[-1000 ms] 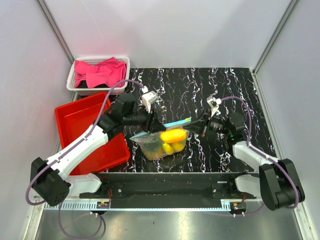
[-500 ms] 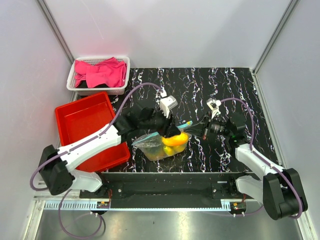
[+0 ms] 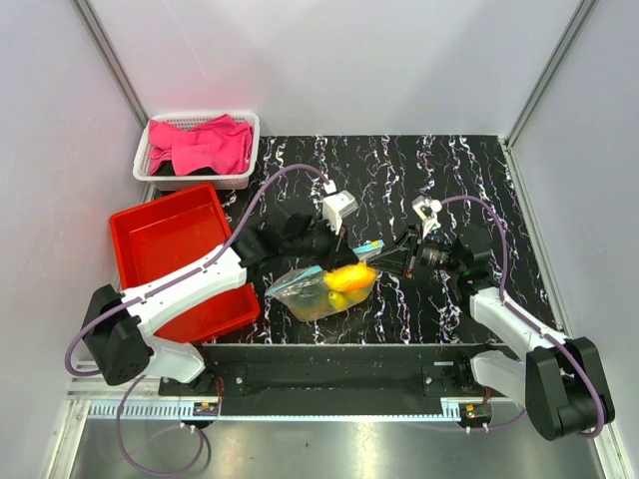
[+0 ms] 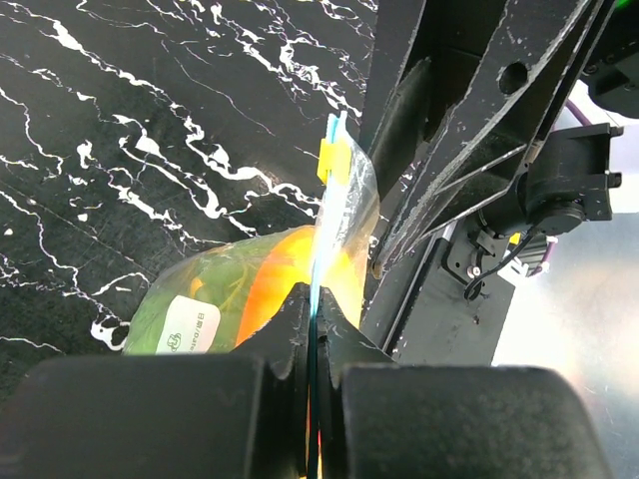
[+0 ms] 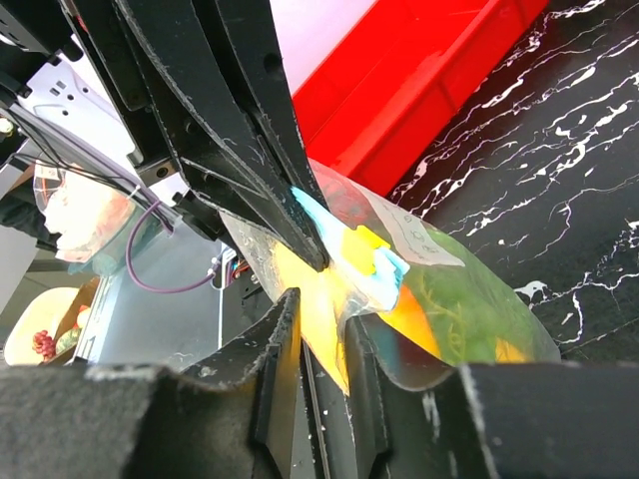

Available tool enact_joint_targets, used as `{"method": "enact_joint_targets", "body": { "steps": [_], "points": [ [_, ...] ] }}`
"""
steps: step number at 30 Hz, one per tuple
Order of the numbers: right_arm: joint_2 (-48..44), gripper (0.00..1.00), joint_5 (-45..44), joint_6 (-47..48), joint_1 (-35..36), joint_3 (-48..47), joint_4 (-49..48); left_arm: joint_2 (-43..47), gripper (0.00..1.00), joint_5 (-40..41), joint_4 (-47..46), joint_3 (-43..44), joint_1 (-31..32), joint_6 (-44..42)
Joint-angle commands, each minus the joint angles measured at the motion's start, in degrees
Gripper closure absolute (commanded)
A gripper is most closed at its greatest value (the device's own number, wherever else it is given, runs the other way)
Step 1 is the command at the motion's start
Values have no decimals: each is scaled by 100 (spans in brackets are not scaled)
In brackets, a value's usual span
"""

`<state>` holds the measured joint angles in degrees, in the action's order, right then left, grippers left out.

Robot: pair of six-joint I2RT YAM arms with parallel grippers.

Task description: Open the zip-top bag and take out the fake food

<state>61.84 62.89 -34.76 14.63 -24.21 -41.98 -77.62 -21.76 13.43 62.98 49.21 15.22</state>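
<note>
Two grippers meet at the zip-top bag (image 3: 319, 291), which is held up above the marbled table (image 3: 449, 180) between my arms, fake food (image 3: 349, 277) inside. My left gripper (image 4: 312, 299) is pinched tight on the blue zip strip (image 4: 322, 220). My right gripper (image 5: 321, 304) has its jaws slightly apart astride the bag's lip; whether they bite I cannot tell. This is the opening step, I judge: next, secure the right grip and pull the lips apart.

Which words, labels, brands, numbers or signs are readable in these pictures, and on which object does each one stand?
No text can be read anywhere in these pictures.
White label on the zip-top bag: a small greenish mark and dark print, too blurred to read in either wrist view, and too small in the top view.
</note>
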Motion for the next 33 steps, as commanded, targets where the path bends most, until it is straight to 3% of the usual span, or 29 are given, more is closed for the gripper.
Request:
{"method": "enact_joint_targets", "body": {
  "steps": [1, 3, 4, 5, 6, 10, 12, 22, 33],
  "points": [
    [38, 67, 109, -22, 31, -190, -259, 168, 100, -276, -236, 162, -8, -81],
    [47, 70, 100, 22, 31, -233, -206, 195, 100, -285, -244, 136, -8, -98],
    [47, 78, 100, 31, 31, -251, -180, 204, 100, -311, -253, 127, -8, -125],
    [47, 100, 100, 57, 31, -269, -118, 195, 100, -390, -253, 135, -8, -134],
    [38, 100, 109, 57, 31, -269, -92, 186, 99, -434, -253, 144, -8, -134],
    [-93, 100, 30, 57, 39, -155, -109, 160, 55, -329, -350, 249, 18, 41],
    [-172, 100, 13, 75, 31, -128, -100, 55, 49, -312, -411, 425, 18, 121],
    [-111, 100, 12, 110, 31, -102, -100, -692, 56, -636, -455, 1102, 18, 771],
    [-41, 100, -14, 119, 31, -75, -162, -763, 73, -619, -482, 1058, -17, 956]
  ]
}}
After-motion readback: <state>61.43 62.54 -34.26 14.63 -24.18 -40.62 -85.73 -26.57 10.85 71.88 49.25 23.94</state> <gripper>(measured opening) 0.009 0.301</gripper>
